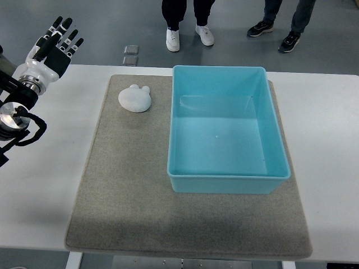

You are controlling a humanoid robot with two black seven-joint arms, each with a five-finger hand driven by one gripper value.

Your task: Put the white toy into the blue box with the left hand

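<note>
**White toy on the mat, left hand up in the corner**

So here's the setup as I see it from where I'm standing. There's a white table (pixel 331 140) with a grey felt mat (pixel 129 185) laid over most of it. On the right part of the mat sits the blue box (pixel 227 183), a light blue plastic tub, open on top, nothing inside it as far as I can see.

The white toy (pixel 134 98) is a little rounded lump with two small ear-like bumps. It's lying on the mat at the far left, just beside the box's left wall but not touching it.

The left hand (pixel 53 47) is way off at the far left corner of the table, well apart from the toy. Black palm, black fingers (pixel 66 28), and they're stretched out straight and a bit fanned, holding nothing. Its arm (pixel 14 115) comes in from the left edge with a black cable looped by the wrist.

Can't see the right arm anywhere.

Behind the table, on the grey floor, two people are standing, only legs and shoes showing: one in white sneakers (pixel 188 38), one in black ones (pixel 275 33). There are also a couple of small square plates (pixel 130 54) set in the floor near the table's far edge.
</note>
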